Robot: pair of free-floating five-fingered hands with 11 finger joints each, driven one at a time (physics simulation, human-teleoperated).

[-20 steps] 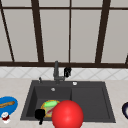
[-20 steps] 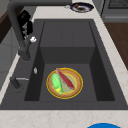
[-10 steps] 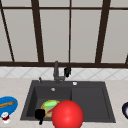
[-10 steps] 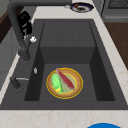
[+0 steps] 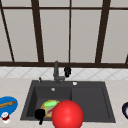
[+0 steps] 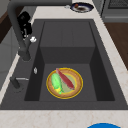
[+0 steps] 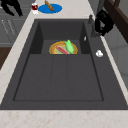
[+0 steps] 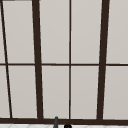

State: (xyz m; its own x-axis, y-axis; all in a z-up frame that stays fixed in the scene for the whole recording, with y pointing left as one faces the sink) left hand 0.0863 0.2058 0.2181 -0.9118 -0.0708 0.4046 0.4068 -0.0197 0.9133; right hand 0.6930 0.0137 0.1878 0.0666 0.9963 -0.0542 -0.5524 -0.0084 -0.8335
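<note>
Hovering just right of the faucet [image 5: 56,72] at the back rim of the sink [image 5: 90,100], the right hand [image 5: 67,71] held nothing; whether its fingers were curled could not be determined. The left hand [image 5: 39,115] hung in front of the counter, clear of the sink and the plate [image 5: 48,108] of food in the basin, its finger state likewise indeterminable.
</note>
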